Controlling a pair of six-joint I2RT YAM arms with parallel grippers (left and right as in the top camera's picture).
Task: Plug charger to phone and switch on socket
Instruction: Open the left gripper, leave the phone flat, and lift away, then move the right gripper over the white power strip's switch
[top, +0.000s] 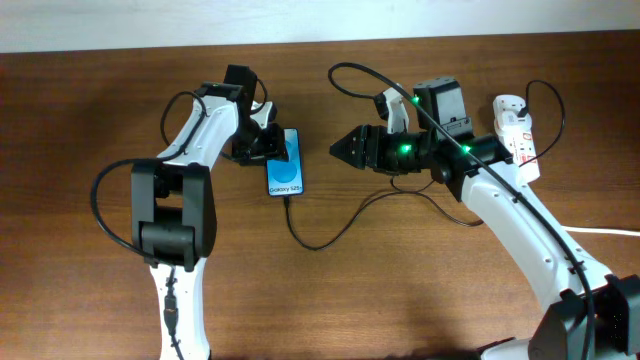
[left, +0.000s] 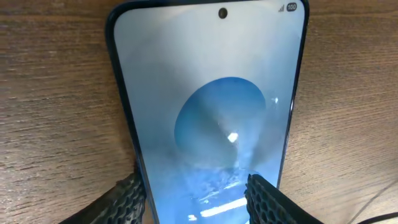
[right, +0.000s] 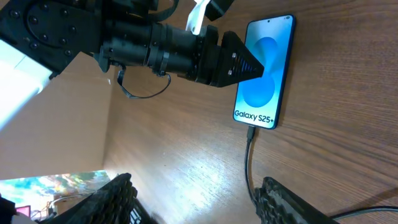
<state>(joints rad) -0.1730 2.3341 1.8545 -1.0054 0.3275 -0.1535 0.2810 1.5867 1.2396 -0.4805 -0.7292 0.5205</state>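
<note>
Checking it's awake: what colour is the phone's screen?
The phone screen glows blue, clearest in right wrist view.

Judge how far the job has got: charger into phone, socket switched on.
Done: the charger is plugged into the bottom end of the phone.
Hands: the left claw has its fingers at the phone's edges. The right claw is open and empty, between phone and socket.
Left: the socket's switch. Neither claw is at it, and its state cannot be told.

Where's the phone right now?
Overhead view: the phone lies left of centre on the table, at the left gripper's tips, charger plugged into its near end.
</note>
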